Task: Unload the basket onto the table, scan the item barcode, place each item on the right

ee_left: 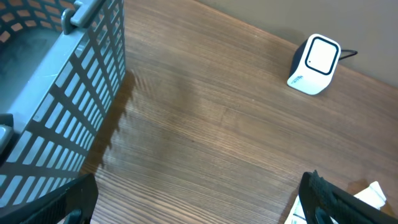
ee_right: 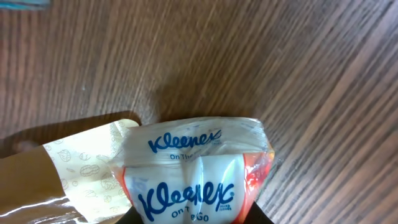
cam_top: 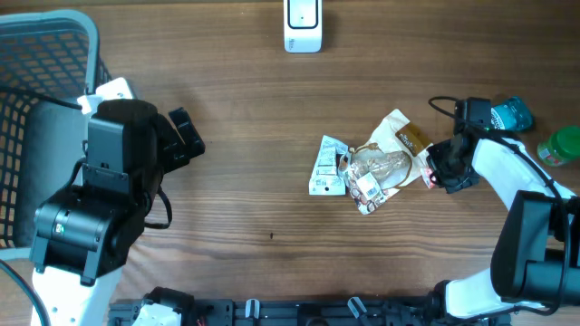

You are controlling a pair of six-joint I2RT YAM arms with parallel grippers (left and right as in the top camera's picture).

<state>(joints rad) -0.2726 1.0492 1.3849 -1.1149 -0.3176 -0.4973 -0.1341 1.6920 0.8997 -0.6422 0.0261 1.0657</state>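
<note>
A Kleenex tissue pack (ee_right: 193,180), clear wrap with orange-red edges, fills the right wrist view. My right gripper (ee_right: 194,219) is shut on it from both sides, low over the table. From overhead this gripper (cam_top: 442,168) sits at the right end of the item pile, and only a red edge of the pack (cam_top: 426,174) shows. The white barcode scanner (cam_top: 303,25) stands at the far edge, and it also shows in the left wrist view as the scanner (ee_left: 315,64). My left gripper (ee_left: 199,208) is open over bare wood, far left of the pile.
Beside the pack lie a cream-and-brown snack bag (cam_top: 404,136) with a clear window and a white packet (cam_top: 326,166). A teal bottle (cam_top: 513,113) and a green bottle (cam_top: 562,145) are at the right edge. A grey plastic basket (cam_top: 36,54) fills the far-left corner.
</note>
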